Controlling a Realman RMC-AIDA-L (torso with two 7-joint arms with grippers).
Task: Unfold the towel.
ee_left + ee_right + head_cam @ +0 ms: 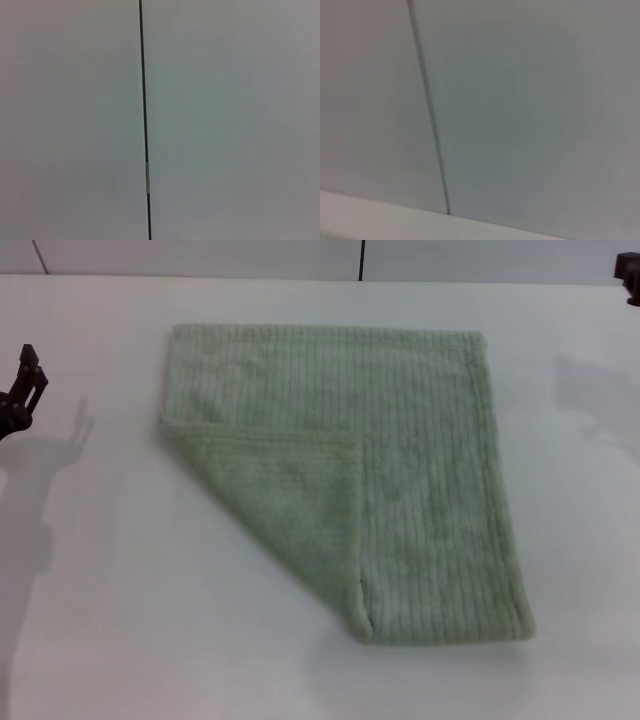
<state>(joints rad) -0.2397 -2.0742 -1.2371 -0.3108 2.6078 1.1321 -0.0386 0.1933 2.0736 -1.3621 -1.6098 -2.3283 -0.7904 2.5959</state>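
Observation:
The towel point(400, 450), pale sage-green with fine ribbed stripes, lies flat in the middle of the white table point(120, 620) in the head view. Its near-left corner is folded over onto it as a triangular flap point(285, 505). My left gripper point(20, 395) hangs at the far left edge of the head view, well clear of the towel. Only a dark tip of my right gripper point(628, 275) shows in the top right corner. Neither wrist view shows any fingers, and only a sliver of the towel shows in the bottom left corner of the right one.
A pale wall with a dark vertical seam point(361, 260) runs behind the table. The same kind of seam point(145, 125) crosses the left wrist view, and another seam point(430, 115) above the table's far edge crosses the right wrist view.

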